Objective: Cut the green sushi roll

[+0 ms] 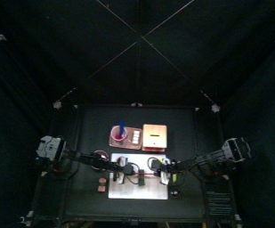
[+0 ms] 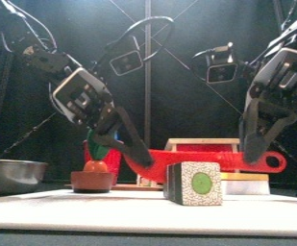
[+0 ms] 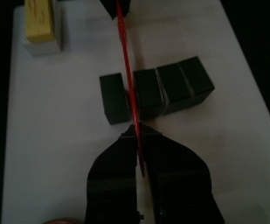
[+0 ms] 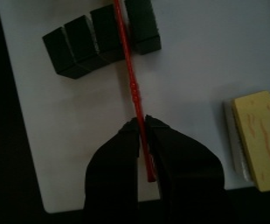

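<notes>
Roll: green sushi roll (image 3: 158, 90), dark blocky bar scored into segments, lying flat on the white board (image 3: 218, 157); cut end faces the front camera, long axis running front to back.
Blade: thin red knife (image 3: 128, 83), crossing the roll's long axis.
Left gripper (image 3: 137, 144): closed on the knife.
Right gripper (image 4: 143, 131): likewise clamped on it.
Bowl: small brown dish (image 2: 93, 180), holding what may be a red-and-green piece.
Block: yellow, rectangular (image 4: 263, 136).
</notes>
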Robot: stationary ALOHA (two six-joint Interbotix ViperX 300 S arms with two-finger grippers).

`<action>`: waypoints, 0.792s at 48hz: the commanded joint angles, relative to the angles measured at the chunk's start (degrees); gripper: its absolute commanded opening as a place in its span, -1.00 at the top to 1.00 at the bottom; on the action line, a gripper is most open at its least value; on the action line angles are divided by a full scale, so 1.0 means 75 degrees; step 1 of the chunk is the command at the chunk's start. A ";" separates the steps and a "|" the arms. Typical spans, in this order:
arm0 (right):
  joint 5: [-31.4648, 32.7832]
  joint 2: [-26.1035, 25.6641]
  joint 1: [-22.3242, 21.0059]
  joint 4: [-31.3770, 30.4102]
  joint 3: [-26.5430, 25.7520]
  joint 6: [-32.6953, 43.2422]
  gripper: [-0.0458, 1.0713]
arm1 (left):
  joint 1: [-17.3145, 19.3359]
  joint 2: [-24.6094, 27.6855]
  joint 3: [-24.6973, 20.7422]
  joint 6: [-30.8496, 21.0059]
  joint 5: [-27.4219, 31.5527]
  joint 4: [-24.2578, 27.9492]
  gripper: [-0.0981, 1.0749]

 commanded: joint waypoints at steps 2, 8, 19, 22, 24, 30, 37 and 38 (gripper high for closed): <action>0.0328 -0.0398 0.0141 0.0000 -0.0023 0.0023 0.12 | -0.0258 -0.0281 -0.0047 0.0012 0.0059 0.0293 0.20; 0.0328 -0.0480 0.0375 0.0047 -0.0047 0.0035 0.12 | -0.0527 -0.0223 -0.0117 0.0000 0.0059 0.0387 0.21; 0.0352 -0.0305 0.0527 0.0211 -0.0059 0.0035 0.12 | -0.0832 0.0047 -0.0152 -0.0023 0.0059 0.0117 0.21; 0.0352 -0.0305 0.0516 0.0188 -0.0082 0.0035 0.12 | -0.0832 0.0059 -0.0152 -0.0023 0.0059 0.0047 0.21; 0.0363 -0.0316 0.0516 0.0164 -0.0105 0.0035 0.12 | -0.0832 0.0059 -0.0152 -0.0012 0.0059 0.0023 0.21; 0.0375 -0.0328 0.0516 0.0047 -0.0152 0.0012 0.12 | -0.0832 0.0059 -0.0141 -0.0023 0.0059 0.0012 0.21; 0.0375 -0.0328 0.0410 -0.0176 -0.0176 0.0023 0.12 | -0.0820 0.0117 -0.0082 -0.0035 0.0059 -0.0059 0.21; 0.0375 -0.0316 0.0398 -0.0199 -0.0164 0.0023 0.12 | -0.0809 0.0117 -0.0070 -0.0035 0.0059 -0.0094 0.21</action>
